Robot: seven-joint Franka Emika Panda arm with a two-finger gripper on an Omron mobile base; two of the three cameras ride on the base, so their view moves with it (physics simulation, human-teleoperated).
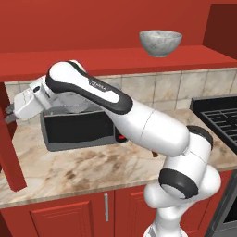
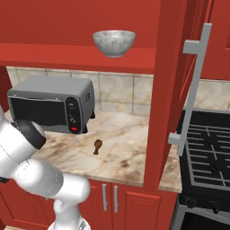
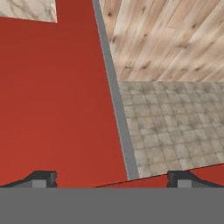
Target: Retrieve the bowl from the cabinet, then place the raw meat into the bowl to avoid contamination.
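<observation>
At the left edge of the opened cabinet (image 1: 115,58), the gripper (image 3: 112,177) has its two tips spread wide with nothing between them, facing a red door panel and its silver bar handle (image 3: 114,92). Behind it the white arm (image 1: 139,120) stretches leftward from a raised elbow, passing in front of the toaster oven (image 2: 51,104). Up on the cabinet shelf sits the bowl (image 1: 160,43), upright and untouched. Down on the marble counter (image 2: 121,148), the raw meat (image 2: 97,146) lies near the toaster oven.
</observation>
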